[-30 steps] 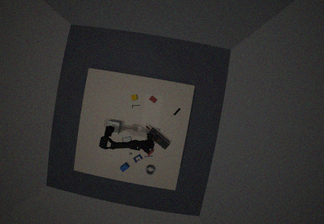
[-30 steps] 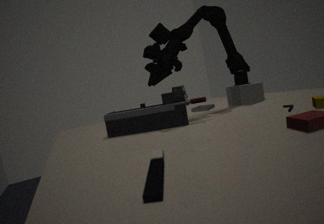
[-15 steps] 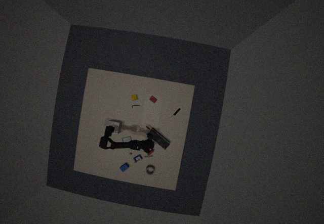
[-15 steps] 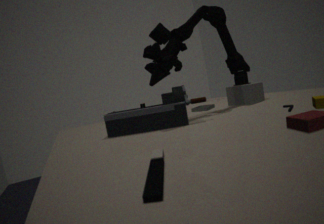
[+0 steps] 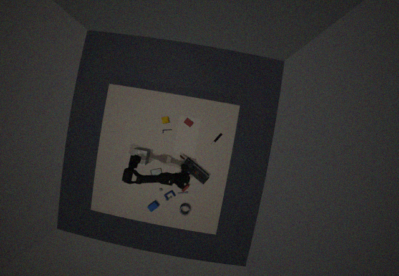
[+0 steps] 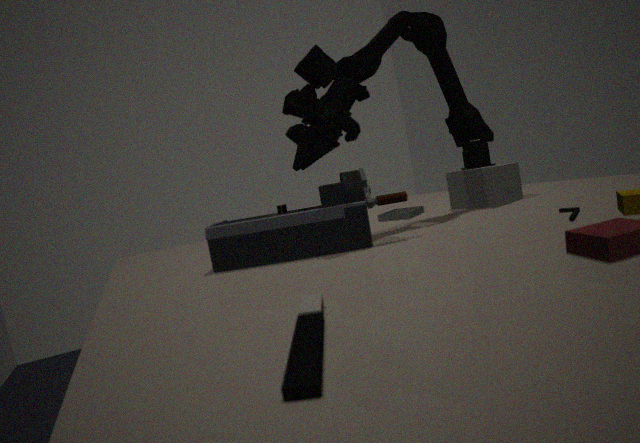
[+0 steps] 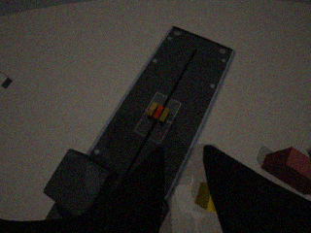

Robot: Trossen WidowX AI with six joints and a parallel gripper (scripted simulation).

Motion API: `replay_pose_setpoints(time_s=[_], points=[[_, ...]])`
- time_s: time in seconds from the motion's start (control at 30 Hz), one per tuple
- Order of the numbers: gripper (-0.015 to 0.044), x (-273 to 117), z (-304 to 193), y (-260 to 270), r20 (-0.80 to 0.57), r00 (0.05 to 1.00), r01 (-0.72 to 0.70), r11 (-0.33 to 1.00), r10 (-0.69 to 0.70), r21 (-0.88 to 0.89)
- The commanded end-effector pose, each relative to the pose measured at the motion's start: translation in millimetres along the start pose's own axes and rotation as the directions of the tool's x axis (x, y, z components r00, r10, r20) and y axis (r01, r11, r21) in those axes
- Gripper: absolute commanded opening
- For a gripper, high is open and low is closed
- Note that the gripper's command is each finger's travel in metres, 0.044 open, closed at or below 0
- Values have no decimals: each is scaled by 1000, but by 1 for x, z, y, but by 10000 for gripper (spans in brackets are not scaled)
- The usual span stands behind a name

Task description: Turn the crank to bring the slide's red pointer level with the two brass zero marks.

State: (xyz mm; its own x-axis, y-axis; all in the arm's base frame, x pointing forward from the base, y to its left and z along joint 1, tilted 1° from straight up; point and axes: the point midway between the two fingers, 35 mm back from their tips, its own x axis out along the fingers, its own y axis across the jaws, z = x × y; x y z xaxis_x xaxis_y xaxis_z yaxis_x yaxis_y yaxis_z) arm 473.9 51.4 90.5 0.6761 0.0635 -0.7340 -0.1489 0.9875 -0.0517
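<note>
The machine (image 5: 200,173) (image 6: 289,244) (image 7: 204,73) is a long dark box with a slot along its top. Its red pointer (image 7: 158,112) sits between two brass marks, one mark (image 7: 153,108) on the left and the other mark (image 7: 164,116) on the right. It looks about level with them; a small offset cannot be told. The orange-brown crank handle (image 6: 391,198) sticks out at the machine's end near the arm base, and is out of sight in the wrist view. My gripper (image 6: 298,168) (image 7: 184,153) is partly open and empty, above the machine and clear of the handle.
A grey housing block (image 7: 78,182) rises at the machine's crank end. A red block (image 5: 188,122) (image 6: 604,239) (image 7: 292,167), a yellow block (image 5: 165,119) (image 6: 628,202) and a black-handled tool (image 5: 217,137) (image 6: 305,355) lie around it. A blue block (image 5: 153,205) also lies on the table.
</note>
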Motion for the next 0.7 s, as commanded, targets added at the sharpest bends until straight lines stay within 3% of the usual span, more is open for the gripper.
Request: replay_pose_setpoints(time_s=[0.0, 0.3, 0.47, 0.67], points=[[210, 0, 0, 0, 0, 1000, 1, 1000, -1, 0], [440, -9, 9, -1, 0, 1000, 1, 1000, -1, 0], [440, -37, 32, -3, 0, 1000, 0, 1000, 0, 0], [440, -38, 33, -3, 0, 1000, 0, 1000, 0, 0]])
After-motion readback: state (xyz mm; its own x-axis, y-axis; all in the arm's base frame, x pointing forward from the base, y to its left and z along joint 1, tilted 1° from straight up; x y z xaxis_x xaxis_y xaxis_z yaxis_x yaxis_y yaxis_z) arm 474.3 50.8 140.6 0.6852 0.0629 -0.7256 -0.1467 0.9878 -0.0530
